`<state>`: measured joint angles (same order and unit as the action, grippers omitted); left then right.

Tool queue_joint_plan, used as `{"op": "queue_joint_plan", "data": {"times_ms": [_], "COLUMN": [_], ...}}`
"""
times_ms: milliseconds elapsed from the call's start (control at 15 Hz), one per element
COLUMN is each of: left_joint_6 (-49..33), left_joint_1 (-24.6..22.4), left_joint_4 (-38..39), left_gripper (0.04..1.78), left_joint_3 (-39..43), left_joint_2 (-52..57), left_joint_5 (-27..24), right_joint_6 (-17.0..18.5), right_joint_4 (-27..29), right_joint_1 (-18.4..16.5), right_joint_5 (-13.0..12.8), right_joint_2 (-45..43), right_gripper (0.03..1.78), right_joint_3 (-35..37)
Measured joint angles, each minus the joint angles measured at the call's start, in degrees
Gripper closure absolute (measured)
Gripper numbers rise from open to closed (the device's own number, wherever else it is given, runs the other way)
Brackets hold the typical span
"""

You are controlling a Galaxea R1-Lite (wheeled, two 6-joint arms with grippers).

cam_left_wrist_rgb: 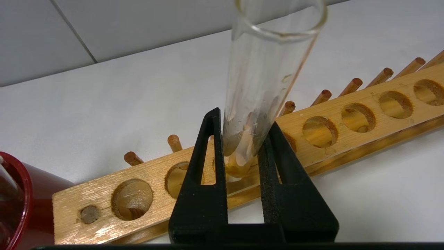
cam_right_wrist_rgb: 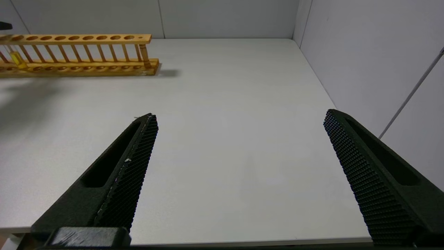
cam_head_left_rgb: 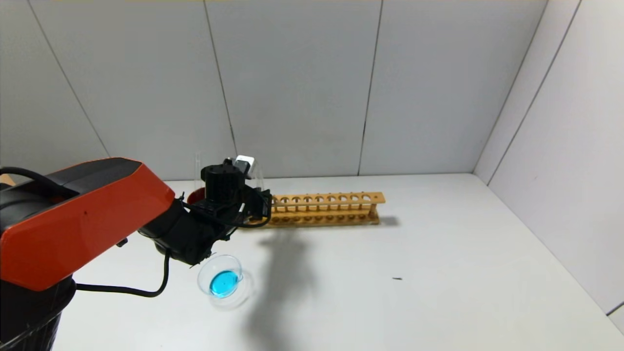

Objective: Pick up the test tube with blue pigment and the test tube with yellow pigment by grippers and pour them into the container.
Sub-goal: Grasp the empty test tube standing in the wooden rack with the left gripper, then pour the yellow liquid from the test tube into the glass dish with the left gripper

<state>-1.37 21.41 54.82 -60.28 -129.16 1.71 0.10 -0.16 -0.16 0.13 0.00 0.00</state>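
My left gripper [cam_left_wrist_rgb: 242,119] is shut on the test tube with yellow pigment [cam_left_wrist_rgb: 263,69], gripping its clear glass just above the rack's top board. The tube stands nearly upright in a hole of the wooden rack [cam_left_wrist_rgb: 347,118], with yellow liquid at its lower end. From the right wrist view the same tube [cam_right_wrist_rgb: 15,57] shows at the rack's far end. The container [cam_head_left_rgb: 220,275], a shallow clear dish holding blue liquid, lies on the table just in front of my left arm. The test tube with blue pigment is out of view. My right gripper [cam_right_wrist_rgb: 241,114] is open over bare table.
The long wooden rack [cam_head_left_rgb: 326,208] lies across the back of the white table, its other holes bare. A dark red cup [cam_left_wrist_rgb: 20,201] stands at the rack's end beside my left gripper. Grey walls close the back and right sides.
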Motion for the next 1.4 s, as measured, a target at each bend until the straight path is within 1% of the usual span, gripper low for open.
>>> {"op": "queue_joint_plan", "data": {"times_ms": [467, 600, 933, 1133, 1267, 1400], "left_joint_6": [2.6, 3.7, 4.6, 5.9, 7.6, 12.7], "left_joint_1": [0.1, 0.1, 0.3, 0.3, 0.3, -0.3], "left_joint_4": [-1.1, -4.5, -16.3, -20.5, -22.8, -24.0], "left_gripper": [1.51, 1.51, 1.51, 1.51, 1.51, 1.51], "left_joint_3": [-0.9, -3.3, -11.7, -14.3, -13.3, -8.2], "left_joint_2": [2.1, 4.2, 11.2, 15.2, 18.7, 23.0], "left_joint_5": [-0.1, 0.1, 0.6, 0.6, 0.5, 0.0], "right_joint_6": [0.0, 0.0, 0.0, 0.0, 0.0, 0.0], "right_joint_4": [0.0, 0.0, 0.0, 0.0, 0.0, 0.0], "right_joint_1": [0.0, 0.0, 0.0, 0.0, 0.0, 0.0], "right_joint_5": [0.0, 0.0, 0.0, 0.0, 0.0, 0.0], "right_joint_2": [0.0, 0.0, 0.0, 0.0, 0.0, 0.0], "right_gripper": [0.06, 0.06, 0.06, 0.06, 0.06, 0.06], "right_joint_3": [0.0, 0.0, 0.0, 0.0, 0.0, 0.0]}}
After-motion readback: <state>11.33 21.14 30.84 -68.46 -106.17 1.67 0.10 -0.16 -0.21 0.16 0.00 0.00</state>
